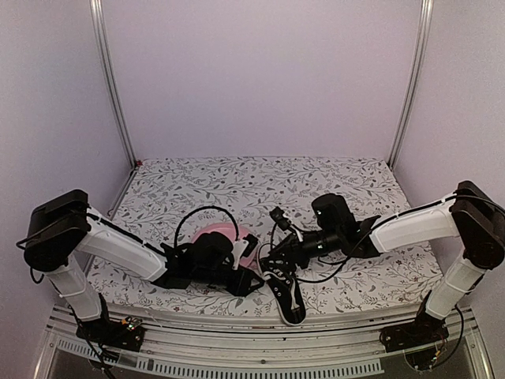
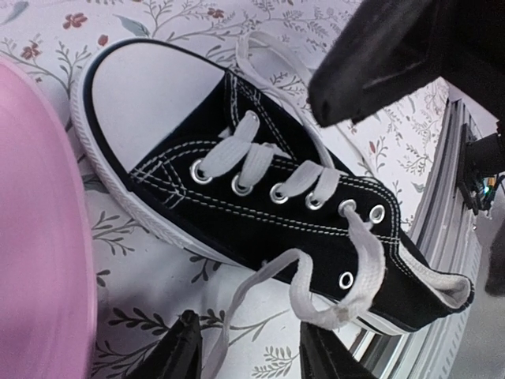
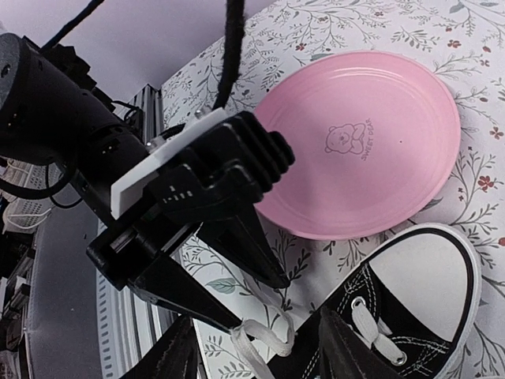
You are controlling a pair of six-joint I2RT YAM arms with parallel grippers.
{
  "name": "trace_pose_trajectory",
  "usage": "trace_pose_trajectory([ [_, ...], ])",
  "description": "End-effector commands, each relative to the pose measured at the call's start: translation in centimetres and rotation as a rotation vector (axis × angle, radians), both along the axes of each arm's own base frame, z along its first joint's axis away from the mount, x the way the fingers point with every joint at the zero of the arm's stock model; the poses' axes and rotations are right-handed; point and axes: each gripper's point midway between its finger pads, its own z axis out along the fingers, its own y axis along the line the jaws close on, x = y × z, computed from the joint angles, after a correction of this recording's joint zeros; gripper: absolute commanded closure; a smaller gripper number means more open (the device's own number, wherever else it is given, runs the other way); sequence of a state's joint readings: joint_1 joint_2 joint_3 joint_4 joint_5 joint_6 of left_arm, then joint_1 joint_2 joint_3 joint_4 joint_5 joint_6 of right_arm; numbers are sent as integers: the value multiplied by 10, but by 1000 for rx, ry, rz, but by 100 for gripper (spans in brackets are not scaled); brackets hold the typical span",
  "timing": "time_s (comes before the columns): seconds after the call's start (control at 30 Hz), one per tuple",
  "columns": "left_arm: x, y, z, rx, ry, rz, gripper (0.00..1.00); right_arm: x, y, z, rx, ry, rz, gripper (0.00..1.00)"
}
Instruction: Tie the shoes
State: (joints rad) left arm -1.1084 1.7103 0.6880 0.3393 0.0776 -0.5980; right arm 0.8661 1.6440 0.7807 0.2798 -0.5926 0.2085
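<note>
Here the left gripper hangs low over the floral table with its jaws part open, a loose white lace trailing through the gap unpinched. The right gripper is also part open, with a lace loop lying between its fingers. The black sneaker sits upright on its sole between them, heel at the table's near edge and toe cap just beside the pink plate, whose face shows a small bear print.

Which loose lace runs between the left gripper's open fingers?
The near lace curling off the sneaker onto the cloth; the other lace lies beyond its far side.
</note>
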Motion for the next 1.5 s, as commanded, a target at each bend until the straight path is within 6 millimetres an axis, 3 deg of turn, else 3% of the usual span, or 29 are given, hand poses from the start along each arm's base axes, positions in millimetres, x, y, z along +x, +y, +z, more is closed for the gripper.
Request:
trace_pose_trajectory([
  [0.0, 2, -5, 13, -31, -33, 7, 59, -8, 10, -9, -43, -9, 55, 45],
  [0.13, 2, -4, 13, -31, -35, 11, 59, -10, 19, -18, -69, -8, 75, 47],
  [0.33, 4, -2, 15, -32, -43, 26, 59, -14, 24, -29, -101, -4, 100, 57],
  [0.4, 5, -1, 16, -32, -48, 32, 59, -16, 24, -30, -104, -1, 108, 66],
  [0.5, 7, 0, 18, -34, -56, 40, 59, -19, 22, -29, -98, -2, 115, 93],
  [0.53, 7, 0, 18, -33, -56, 41, 59, -19, 21, -25, -90, -6, 111, 97],
  [0.8, 1, 12, 14, -25, -62, 35, 49, -4, 5, -3, -58, -67, -47, 98],
  [1.03, -2, 16, 0, 20, -64, 13, 44, 5, -7, -1, -56, -58, -150, 98],
  [1.47, 5, 6, -23, 126, -88, 10, 60, 1, -9, 4, -24, -42, -153, 98],
])
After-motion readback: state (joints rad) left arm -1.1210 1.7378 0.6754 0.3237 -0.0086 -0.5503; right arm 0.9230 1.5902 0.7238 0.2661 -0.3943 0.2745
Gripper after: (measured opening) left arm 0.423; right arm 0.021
